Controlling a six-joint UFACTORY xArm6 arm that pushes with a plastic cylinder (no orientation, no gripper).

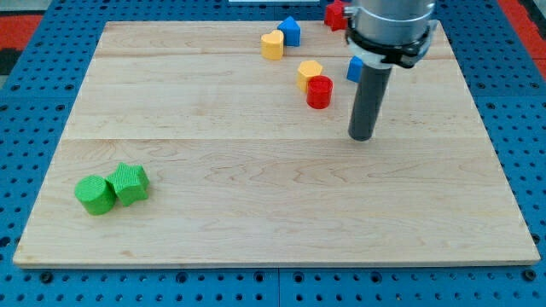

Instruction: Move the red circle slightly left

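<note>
The red circle (319,91) is a short red cylinder standing on the wooden board (256,213) in the upper middle. A yellow block (310,73) touches it on its upper left. My tip (362,136) rests on the board to the right of the red circle and a little below it, about a block's width away, not touching it. The dark rod rises from the tip to the arm at the view's top.
A yellow heart-like block (272,44) and a blue block (291,31) sit near the top edge. A red block (335,14) and a blue block (354,68) are partly hidden by the arm. Two green blocks (95,194) (130,184) lie at the lower left.
</note>
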